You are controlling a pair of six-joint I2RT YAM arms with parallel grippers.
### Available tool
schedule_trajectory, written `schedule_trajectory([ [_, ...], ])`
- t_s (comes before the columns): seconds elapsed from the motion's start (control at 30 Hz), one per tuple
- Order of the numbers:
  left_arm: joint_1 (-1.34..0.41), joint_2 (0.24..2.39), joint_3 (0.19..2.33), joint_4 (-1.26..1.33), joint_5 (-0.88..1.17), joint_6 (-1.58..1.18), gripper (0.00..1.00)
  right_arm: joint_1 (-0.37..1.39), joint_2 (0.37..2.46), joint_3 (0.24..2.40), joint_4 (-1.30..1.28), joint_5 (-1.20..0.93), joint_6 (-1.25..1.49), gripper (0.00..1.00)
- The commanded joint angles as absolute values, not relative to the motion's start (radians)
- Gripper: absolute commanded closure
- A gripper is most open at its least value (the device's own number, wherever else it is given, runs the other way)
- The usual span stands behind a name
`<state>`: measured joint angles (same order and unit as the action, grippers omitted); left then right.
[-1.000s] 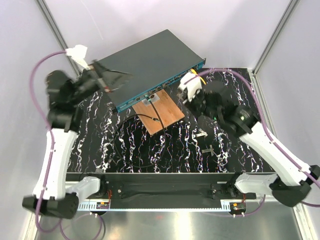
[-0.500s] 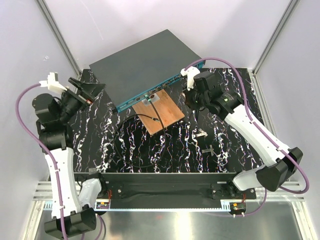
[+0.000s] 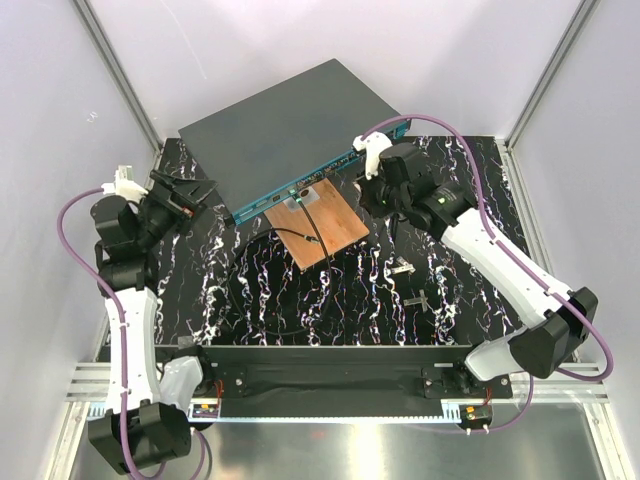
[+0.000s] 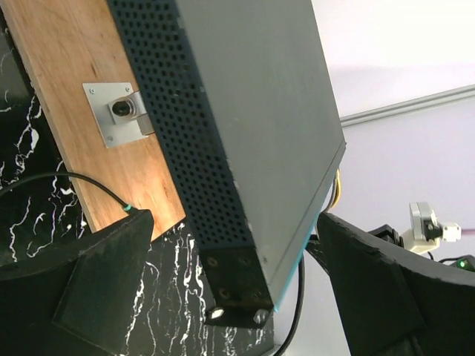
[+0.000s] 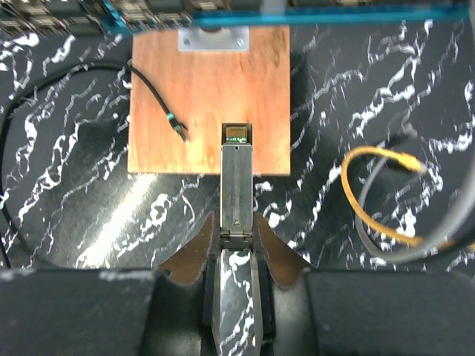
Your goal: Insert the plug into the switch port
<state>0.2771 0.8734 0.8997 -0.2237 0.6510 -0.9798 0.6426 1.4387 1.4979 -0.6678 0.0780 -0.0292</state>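
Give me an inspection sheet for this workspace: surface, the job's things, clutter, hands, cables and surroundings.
Surface: black, white-veined table top; a wooden board lies on it.
Job's things: switch at the back, teal port face toward the board; silver plug not yet in a port, its tip over the board.
Clutter: small metal pieces on the table right of the board.
Hands: left hand open at the switch's left corner; right hand shut on the plug.
Cables: thin black cable ending on the board; yellow cable looped above the table; purple cables along the arms.
Surroundings: pale walls, metal frame posts.
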Motion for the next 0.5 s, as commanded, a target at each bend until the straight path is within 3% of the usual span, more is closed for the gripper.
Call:
schedule_trajectory([
  [0.0, 0.282, 0.893, 0.881, -0.094, 0.683, -1.031, 0.01, 0.655, 1.416, 1.476, -0.539, 0.055, -0.067, 1.00],
  [0.47, 0.218, 0.957, 0.841, -0.003, 0.657, -1.083, 0.03, 0.680, 1.448, 1.480, -0.440, 0.155, -0.068, 1.00],
])
